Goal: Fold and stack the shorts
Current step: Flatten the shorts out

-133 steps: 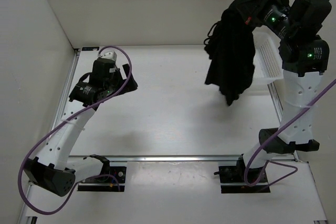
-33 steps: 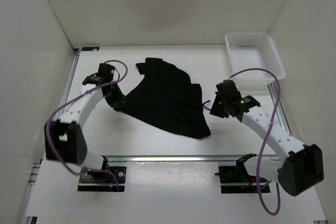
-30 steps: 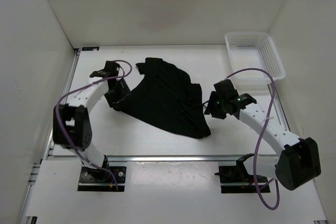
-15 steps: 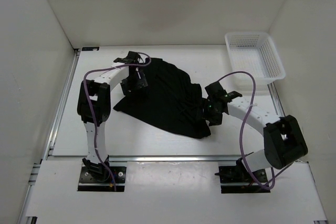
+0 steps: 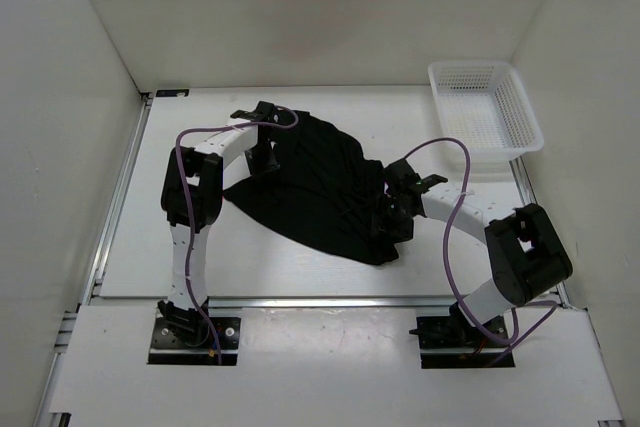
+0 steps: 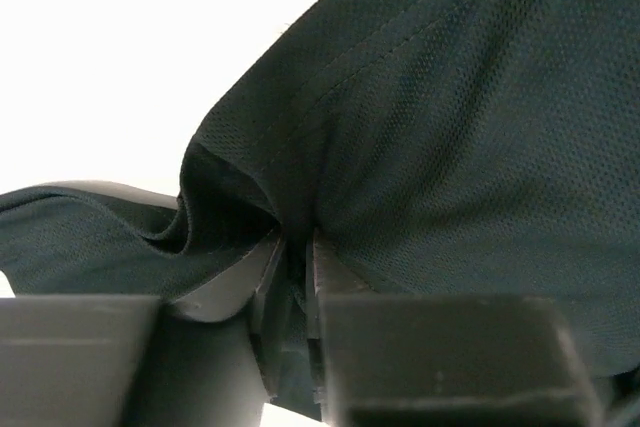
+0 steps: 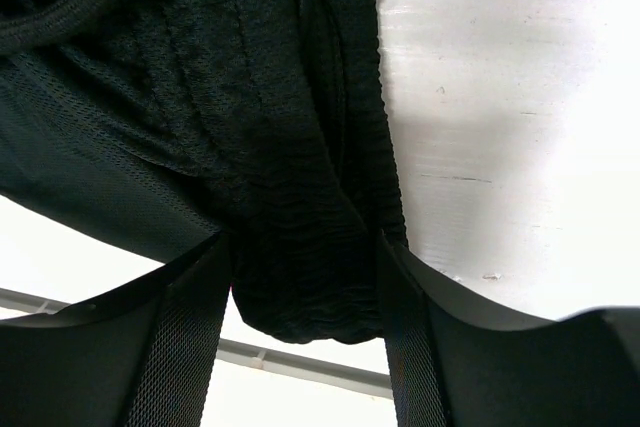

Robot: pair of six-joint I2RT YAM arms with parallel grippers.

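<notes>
The black shorts [image 5: 320,187] lie spread and rumpled on the middle of the white table. My left gripper [image 5: 266,155] sits at their upper left edge. In the left wrist view its jaws [image 6: 297,247] are pinched nearly together on a raised fold of the mesh fabric [image 6: 450,97]. My right gripper [image 5: 392,219] is at the shorts' right edge. In the right wrist view a thick bunch of gathered waistband [image 7: 300,197] fills the gap of that gripper [image 7: 303,247] and touches both fingers. A drawstring cord [image 7: 60,17] lies across the top left.
A white mesh basket [image 5: 485,107] stands at the back right corner of the table. White walls close in the left, back and right sides. A metal rail [image 5: 330,300] runs along the near edge of the table, in front of the arm bases.
My left gripper has swung from the shorts' left corner to their upper left edge and closed on a fold. My right gripper has slid left onto the waistband edge and narrowed round it.
</notes>
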